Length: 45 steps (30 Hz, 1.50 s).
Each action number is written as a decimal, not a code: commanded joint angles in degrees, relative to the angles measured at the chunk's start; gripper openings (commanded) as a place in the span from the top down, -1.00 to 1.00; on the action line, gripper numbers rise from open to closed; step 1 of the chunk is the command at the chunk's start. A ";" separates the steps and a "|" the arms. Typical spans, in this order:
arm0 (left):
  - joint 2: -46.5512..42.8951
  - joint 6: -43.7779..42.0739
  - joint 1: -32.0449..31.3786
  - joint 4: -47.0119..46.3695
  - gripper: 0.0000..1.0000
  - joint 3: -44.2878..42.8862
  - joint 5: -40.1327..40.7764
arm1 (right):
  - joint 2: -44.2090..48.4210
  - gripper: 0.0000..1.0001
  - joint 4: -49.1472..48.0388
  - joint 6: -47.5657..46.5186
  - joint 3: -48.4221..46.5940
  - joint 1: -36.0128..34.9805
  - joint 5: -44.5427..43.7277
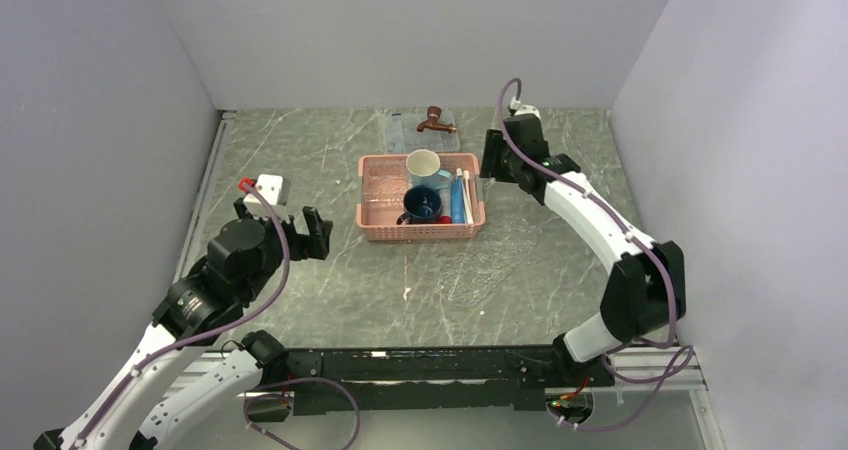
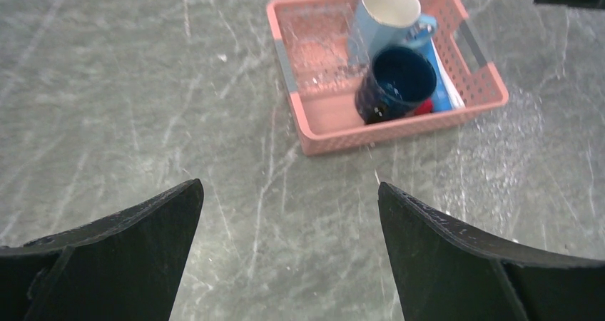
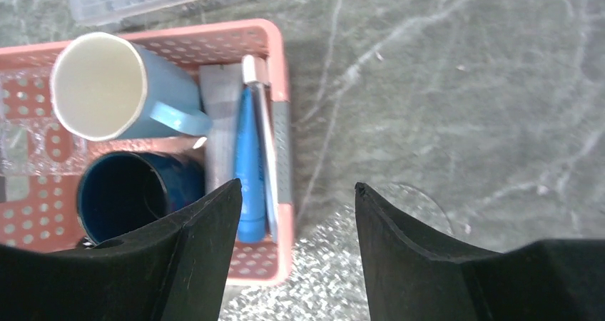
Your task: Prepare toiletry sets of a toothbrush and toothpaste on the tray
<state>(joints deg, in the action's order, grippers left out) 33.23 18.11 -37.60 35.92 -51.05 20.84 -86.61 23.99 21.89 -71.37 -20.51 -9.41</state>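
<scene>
Right wrist view looks down on the right-hand wall of the pink basket (image 3: 280,85). There the toothpaste (image 3: 250,164), a bright blue tube, lies lengthwise, with the toothbrush (image 3: 265,132), a slim pale stick, lying along its outer side against the wall. Both are wedged in the narrow lane between that wall and two mugs, a light blue mug (image 3: 107,85) and a dark blue mug (image 3: 132,192). They can probably be reached only from above.

That, I judge, is why the right gripper (image 3: 292,189) hangs over this edge, its jaws set to close across the tube's width. It belongs to the nearer arm, and neither item is out of the basket yet. The jaws stand partly spread, with nothing between them and touching nothing. The gap sits over the basket rim and the bare bench (image 3: 464,85) just outside, a little to the right of the tube.

The tray, of clear plastic, seems to lie in the basket's left half (image 2: 314,57) beside the mugs, with nothing in it that I can see. Its edges are hard to make out. A larger clear tray (image 1: 420,132) lies behind the basket. I cannot identify the glinting patch (image 1: 485,265) on the bench in front.

The left gripper (image 2: 289,187) is over bare bench to the left of the basket and apart from it. Its jaws are spread wide and hold nothing, and it is on the move.
</scene>
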 commanded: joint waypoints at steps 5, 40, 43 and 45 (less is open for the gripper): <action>3.07 5.75 -0.15 2.58 -0.98 1.19 -12.66 | 9.81 -0.24 2.43 -1.62 10.01 3.77 -4.08; 2.09 21.93 -0.13 -9.34 -0.98 26.88 -32.58 | -14.70 -0.35 -4.79 3.40 7.67 11.22 0.82; 1.55 21.48 -0.11 -8.52 -0.98 26.73 -32.38 | -14.78 -0.36 -5.42 3.57 8.32 11.27 0.88; 0.98 21.19 -0.18 -7.67 -0.98 26.48 -32.15 | -15.07 -0.36 -5.24 3.44 8.38 11.21 0.89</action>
<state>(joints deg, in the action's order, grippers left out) 35.53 38.87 -37.60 29.41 -24.08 -10.72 -101.67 20.49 24.32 -61.82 -9.45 -7.25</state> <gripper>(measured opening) 0.992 0.678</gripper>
